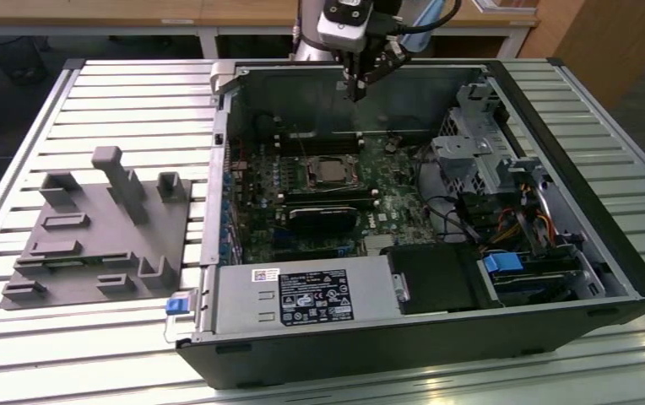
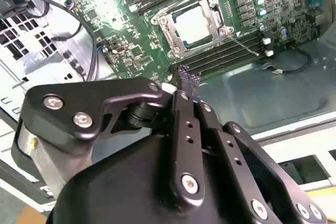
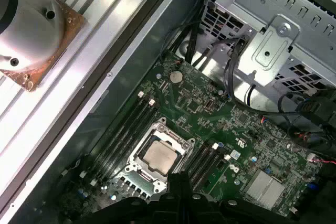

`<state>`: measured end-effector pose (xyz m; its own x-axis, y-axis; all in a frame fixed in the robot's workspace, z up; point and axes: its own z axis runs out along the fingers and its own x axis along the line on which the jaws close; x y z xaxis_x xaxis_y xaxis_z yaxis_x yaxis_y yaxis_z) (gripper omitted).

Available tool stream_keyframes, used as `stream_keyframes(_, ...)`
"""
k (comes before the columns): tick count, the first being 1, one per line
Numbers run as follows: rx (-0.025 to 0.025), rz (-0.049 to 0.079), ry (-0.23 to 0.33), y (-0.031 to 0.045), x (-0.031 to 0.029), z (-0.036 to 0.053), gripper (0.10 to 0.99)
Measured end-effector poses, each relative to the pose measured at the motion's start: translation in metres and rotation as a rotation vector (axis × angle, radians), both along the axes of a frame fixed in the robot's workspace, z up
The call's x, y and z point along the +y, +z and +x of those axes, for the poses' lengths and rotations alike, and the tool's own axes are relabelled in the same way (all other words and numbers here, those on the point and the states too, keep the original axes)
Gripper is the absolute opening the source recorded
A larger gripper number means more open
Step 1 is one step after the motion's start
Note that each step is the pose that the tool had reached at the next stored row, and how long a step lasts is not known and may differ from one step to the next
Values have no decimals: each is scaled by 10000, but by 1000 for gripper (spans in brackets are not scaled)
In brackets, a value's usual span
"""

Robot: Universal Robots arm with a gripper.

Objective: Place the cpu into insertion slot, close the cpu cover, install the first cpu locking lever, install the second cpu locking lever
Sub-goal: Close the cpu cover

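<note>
cpu [image 2: 193, 24] is seated in the insertion slot [image 3: 135, 162]. Its silver top shows through the window of the cpu cover [image 2: 214, 13], which looks folded flat over it. Gripper [image 2: 182, 80] hangs above the board, near the slot and on the memory slots [image 2: 226, 51] side. Its fingers are pinched together with nothing in them. In the exterior view it sits over the far end of the open case [image 1: 413, 354].

Thin locking lever [image 2: 244, 44] angles out from a corner of the slot across the memory slots. It reads as unlatched to me, but I can't be sure. My guess is we're at the lever stage.

To do it well:
- Press with the closed tip on the lever's end, not mid-rod.
- Go down first, then sideways under the hook.
- Stay off the cover window and the memory latches.
</note>
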<state>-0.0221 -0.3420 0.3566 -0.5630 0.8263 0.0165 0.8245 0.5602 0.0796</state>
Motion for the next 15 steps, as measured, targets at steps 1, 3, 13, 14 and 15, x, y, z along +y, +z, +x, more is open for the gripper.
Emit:
stream_keyframes(1,0,0,-16,-1,0,0,106)
stream_keyframes(3,1,-1,-17,-3,0,0,106)
stream_keyframes(13,75,-5,-443,-126,2,0,106)
stream_keyframes(14,77,-8,-608,-140,2,0,106)
stream_keyframes(15,80,-11,-771,-153,3,0,106)
